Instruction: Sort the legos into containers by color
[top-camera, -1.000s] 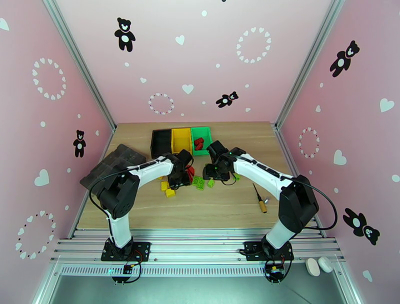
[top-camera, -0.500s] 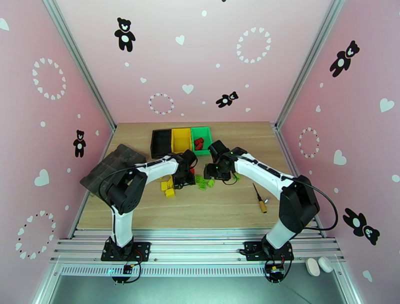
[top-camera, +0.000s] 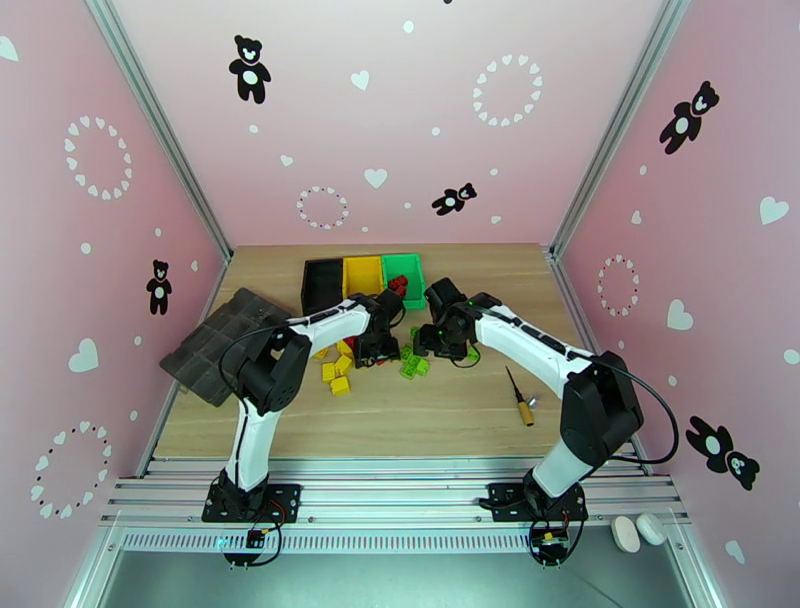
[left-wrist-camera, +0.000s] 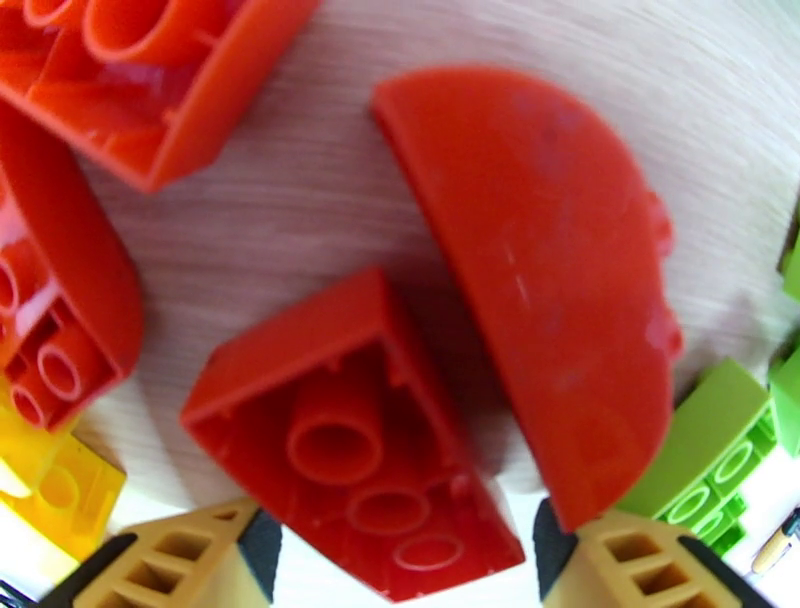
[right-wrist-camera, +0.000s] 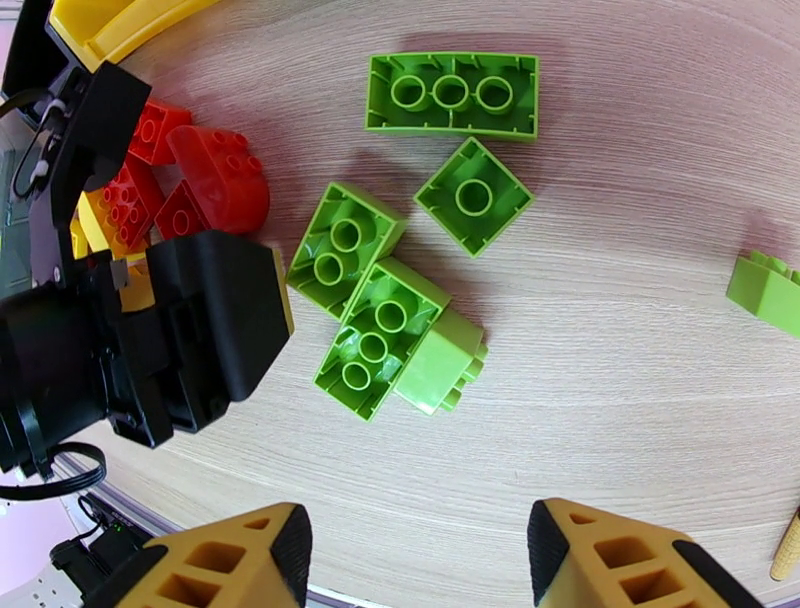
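Legos (top-camera: 408, 366) lie loose on the wooden table (top-camera: 420, 420) in front of three containers in a row: a black bin (top-camera: 322, 283), a yellow bin (top-camera: 362, 276) and a green bin (top-camera: 408, 265). The green bin holds some red pieces (top-camera: 398, 287), too small to count. A wooden-handled screwdriver (top-camera: 520, 397) lies well apart to the right, and a dark grey segmented tray (top-camera: 215, 343) sits at the table's left edge.

The left gripper (left-wrist-camera: 405, 570) hangs low over the red cluster, its body crowding just beside the green bricks. Its jaws stand apart astride the near end of an upturned red brick (left-wrist-camera: 350, 440), with a sliver of gap on one side. Four red pieces show there, one of them a smooth rounded piece (left-wrist-camera: 550, 300), plus a yellow brick (left-wrist-camera: 55, 490).

The right gripper (right-wrist-camera: 420, 570) hovers with jaws apart and empty above six green bricks (right-wrist-camera: 380, 335), four of them hollow side up.
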